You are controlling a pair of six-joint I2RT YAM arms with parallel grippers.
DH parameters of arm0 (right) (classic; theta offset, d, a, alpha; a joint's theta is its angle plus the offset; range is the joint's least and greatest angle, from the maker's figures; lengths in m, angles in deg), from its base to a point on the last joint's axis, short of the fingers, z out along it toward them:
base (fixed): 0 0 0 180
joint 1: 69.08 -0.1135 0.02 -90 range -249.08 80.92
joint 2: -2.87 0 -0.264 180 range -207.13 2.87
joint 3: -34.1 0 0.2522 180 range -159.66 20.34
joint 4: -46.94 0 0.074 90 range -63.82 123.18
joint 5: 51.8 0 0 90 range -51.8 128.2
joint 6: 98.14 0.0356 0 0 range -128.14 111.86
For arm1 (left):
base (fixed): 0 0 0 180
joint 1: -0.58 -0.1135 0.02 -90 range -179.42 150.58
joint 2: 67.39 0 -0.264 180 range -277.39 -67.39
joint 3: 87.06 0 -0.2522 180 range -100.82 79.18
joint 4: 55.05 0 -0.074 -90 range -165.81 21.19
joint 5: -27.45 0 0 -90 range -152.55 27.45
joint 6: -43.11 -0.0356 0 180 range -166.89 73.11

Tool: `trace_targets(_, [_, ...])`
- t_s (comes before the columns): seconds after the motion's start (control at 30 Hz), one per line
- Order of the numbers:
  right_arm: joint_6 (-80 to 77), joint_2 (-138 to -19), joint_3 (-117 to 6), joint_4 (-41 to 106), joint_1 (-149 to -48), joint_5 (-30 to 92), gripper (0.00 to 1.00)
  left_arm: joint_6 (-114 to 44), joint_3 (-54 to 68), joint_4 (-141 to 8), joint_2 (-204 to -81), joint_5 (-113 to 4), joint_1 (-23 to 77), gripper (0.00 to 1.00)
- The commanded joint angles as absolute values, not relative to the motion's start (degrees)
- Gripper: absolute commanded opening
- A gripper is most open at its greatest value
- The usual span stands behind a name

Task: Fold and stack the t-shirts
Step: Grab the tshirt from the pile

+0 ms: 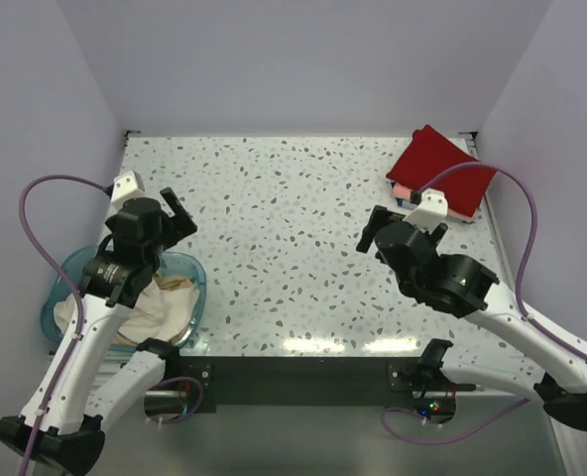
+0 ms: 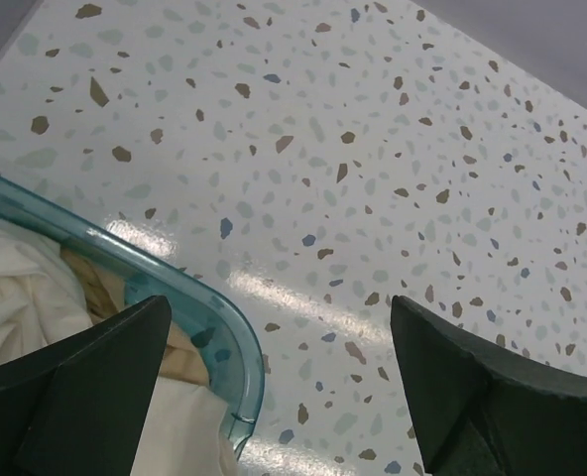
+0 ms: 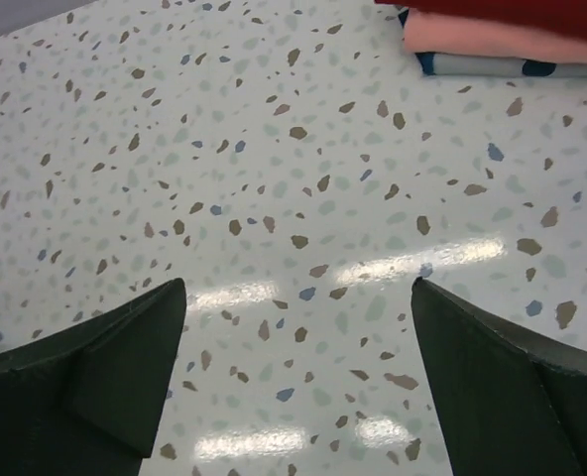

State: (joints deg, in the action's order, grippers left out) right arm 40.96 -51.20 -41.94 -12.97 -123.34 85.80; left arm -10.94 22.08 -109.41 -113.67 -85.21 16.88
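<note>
Stock, we count: red shirt [image 1: 440, 171] folded atop pink shirt [image 3: 492, 38], far-right corner of surface [image 1: 293, 228], done | cream shirt [image 1: 160, 307], tan shirt [image 2: 93, 286] heaped in tub [image 2: 219, 322], unfolded | left tool [image 2: 274, 337], right tool [image 3: 298, 307] released, empty.

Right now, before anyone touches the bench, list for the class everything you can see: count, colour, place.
red t-shirt: 1, red, folded, top of the far-right stack
salmon pink t-shirt: 1, pink, folded, directly under the red one
patterned cloth: 1, pale with dark blue patches, bottom of the stack; kind unclear
plastic tub: 1, translucent blue, near left
cream-white t-shirt: 1, crumpled in the tub
tan-beige t-shirt: 1, crumpled in the tub
table: 1, white, speckled
cables: 2, purple, one per arm
left gripper: 1, black, open, over the tub's rim
right gripper: 1, black, open, over bare table
</note>
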Motion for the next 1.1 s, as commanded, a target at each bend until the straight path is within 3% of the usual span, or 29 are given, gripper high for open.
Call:
trace_targets(0.0, [34.76,-52.24,-41.19,-16.13,-122.87,94.28,0.99,-6.91,19.68,-114.68,-114.76,-93.83,17.10,0.98])
trace_targets(0.2, [28.68,-53.29,-38.64,-12.96,-121.04,94.37,0.99,-0.48,19.50,-123.90,-116.78,-103.22,17.11,1.00])
trace_targets(0.37, [29.04,-53.39,-36.36,-11.65,-114.79,83.49,0.99,6.97,24.86,-130.24,-120.29,-111.06,16.67,1.00])
trace_targets(0.57, [24.47,-52.15,-34.60,-8.22,-108.29,73.38,0.99,12.49,28.90,-131.11,-116.88,-110.45,13.42,1.00])
trace_targets(0.8, [22.36,-52.59,-33.19,-4.71,-105.21,63.00,0.99,10.87,33.83,-125.95,-117.83,-112.47,7.45,1.00])
trace_targets(1.07, [21.13,-55.31,-33.28,-1.63,-104.33,59.39,0.99,-4.41,34.18,-112.95,-126.79,-106.86,-9.52,1.00])
